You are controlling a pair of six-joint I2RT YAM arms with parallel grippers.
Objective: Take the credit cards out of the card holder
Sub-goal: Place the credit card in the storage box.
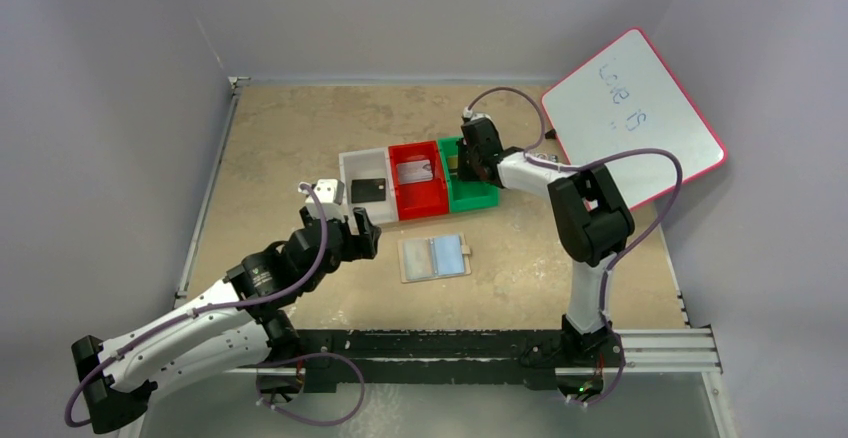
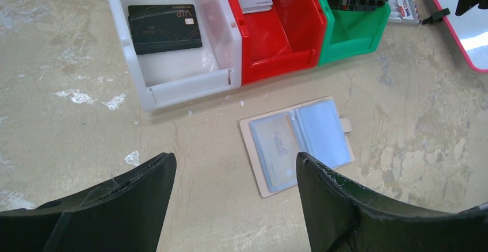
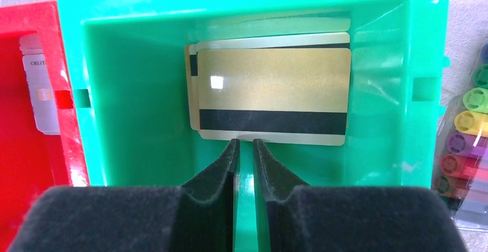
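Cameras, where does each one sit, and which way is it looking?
Top external: high above and behind the arms, looking down at the table; both arms show, and the card holder lies open.
Left wrist: on the left arm, looking down and ahead at the card holder and green bin; the left tool shows, fingers wide apart.
Right wrist: on the right arm, looking into the green bin at gold cards; the right tool shows, fingers almost together.
Shared: all three show the green bin.
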